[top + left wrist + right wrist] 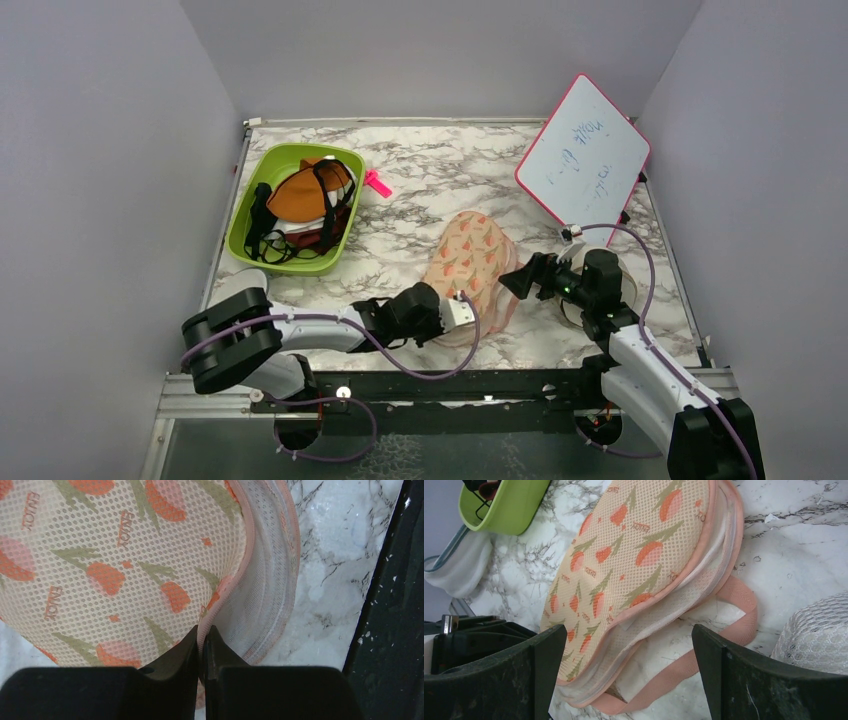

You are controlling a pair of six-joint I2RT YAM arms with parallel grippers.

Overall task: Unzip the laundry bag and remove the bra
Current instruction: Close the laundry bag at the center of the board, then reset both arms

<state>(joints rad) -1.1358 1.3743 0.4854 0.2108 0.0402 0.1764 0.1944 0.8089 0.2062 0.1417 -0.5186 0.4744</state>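
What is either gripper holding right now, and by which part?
The left gripper pinches the laundry bag by its pink zipper edge at the near end. The right gripper is open, holding nothing.

On the laundry bag (100, 555) close under my left wrist camera, the small orange word "ENJOY" is printed again and again among the carrot marks. The whiteboard (583, 150) bears blue handwriting I cannot read.
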